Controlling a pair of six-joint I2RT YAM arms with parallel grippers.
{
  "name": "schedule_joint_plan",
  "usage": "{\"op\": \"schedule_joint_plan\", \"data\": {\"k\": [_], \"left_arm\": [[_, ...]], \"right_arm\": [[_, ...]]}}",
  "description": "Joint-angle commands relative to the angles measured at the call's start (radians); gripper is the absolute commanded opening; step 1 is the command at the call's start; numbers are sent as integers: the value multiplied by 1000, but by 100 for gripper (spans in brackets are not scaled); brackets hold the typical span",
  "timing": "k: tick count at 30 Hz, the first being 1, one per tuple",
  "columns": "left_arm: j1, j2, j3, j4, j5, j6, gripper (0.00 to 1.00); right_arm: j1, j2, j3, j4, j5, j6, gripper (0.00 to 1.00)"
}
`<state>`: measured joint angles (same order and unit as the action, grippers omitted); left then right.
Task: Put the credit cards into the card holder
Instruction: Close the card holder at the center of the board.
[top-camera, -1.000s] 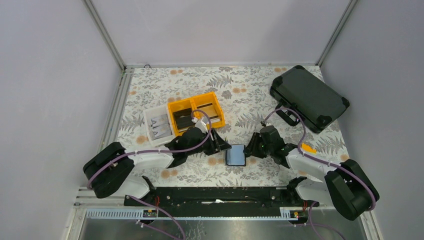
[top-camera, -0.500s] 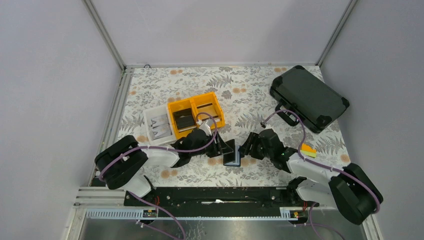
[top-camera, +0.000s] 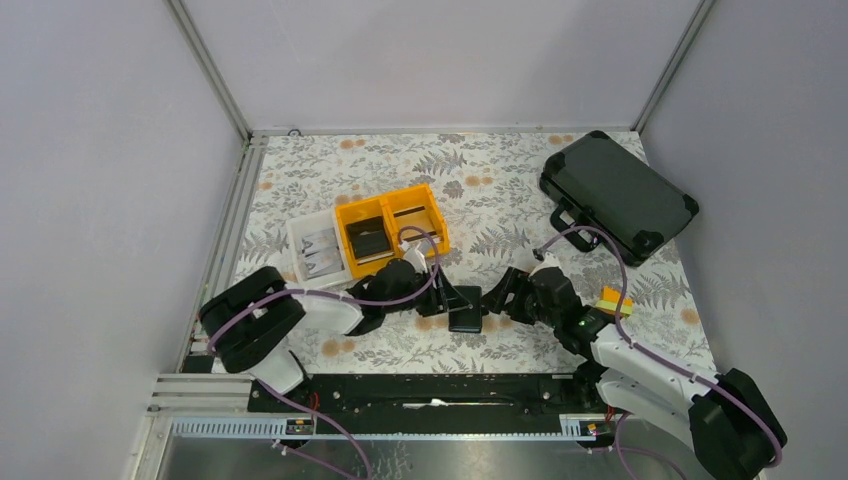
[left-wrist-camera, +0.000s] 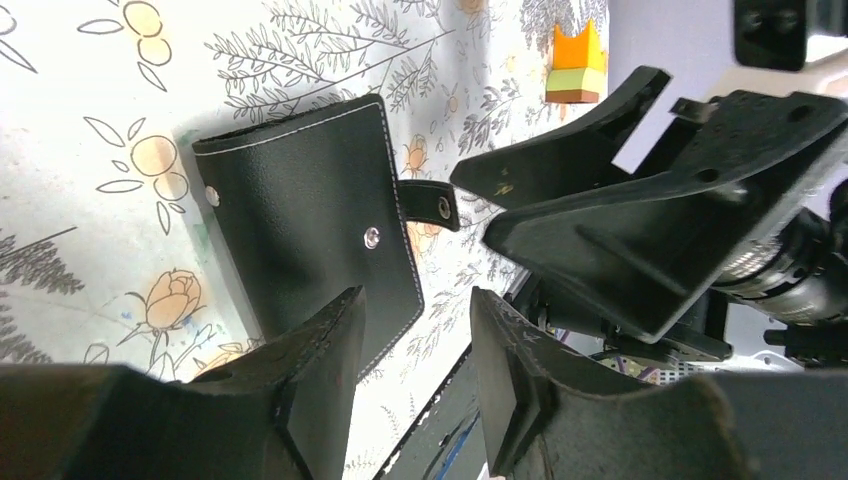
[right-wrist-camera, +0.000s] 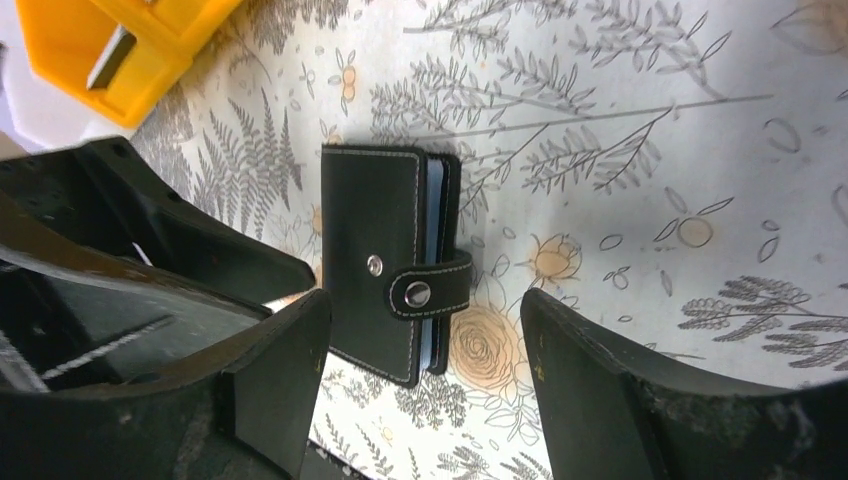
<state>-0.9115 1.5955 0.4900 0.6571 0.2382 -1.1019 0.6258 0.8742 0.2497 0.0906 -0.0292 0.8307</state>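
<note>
The right pincer (right-wrist-camera: 425, 305) hangs low over the table (top-camera: 480, 180) with its two fingers spread wide and nothing between them. The card holder (right-wrist-camera: 375, 250) lies just beyond their tips, untouched by either. The left pincer (left-wrist-camera: 415, 310) faces it from the other side, fingers partly spread and also holding nothing. One left finger (left-wrist-camera: 320, 350) sits over the near corner of the holder, though I cannot tell whether it touches.

The holder is folded closed and flat on the flowered cloth, between the two pincers near the front middle of the table. Its small tab curls around the open side, and a sliver of light blue shows there. The stud on the cover is bare, next to the tab's snap.

Further back on the left, the yellow bin (top-camera: 386, 215) stands close behind the left arm, with the white bin (top-camera: 310, 220) touching its left side. The credit cards (top-camera: 320, 252) lie in the white bin. A small yellow and orange block (top-camera: 612, 300) sits to the right of the right arm, and the black hard case (top-camera: 615, 195) rests at the far right corner.
</note>
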Motion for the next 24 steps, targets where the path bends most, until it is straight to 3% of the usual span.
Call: {"op": "schedule_joint_plan", "data": {"k": [1, 7, 11, 15, 24], "left_arm": [[-1, -136, 29, -108, -70, 77, 46], [4, -188, 66, -384, -165, 73, 47], [13, -133, 43, -332, -97, -9, 47], [14, -86, 34, -306, -76, -59, 47], [13, 17, 37, -219, -38, -89, 46]], "right_arm": [[8, 37, -8, 10, -117, -6, 76], [46, 83, -36, 94, -136, 38, 69], [57, 140, -32, 126, -136, 49, 52], [66, 195, -21, 145, -125, 60, 48], [72, 278, -29, 135, -64, 50, 21]]}}
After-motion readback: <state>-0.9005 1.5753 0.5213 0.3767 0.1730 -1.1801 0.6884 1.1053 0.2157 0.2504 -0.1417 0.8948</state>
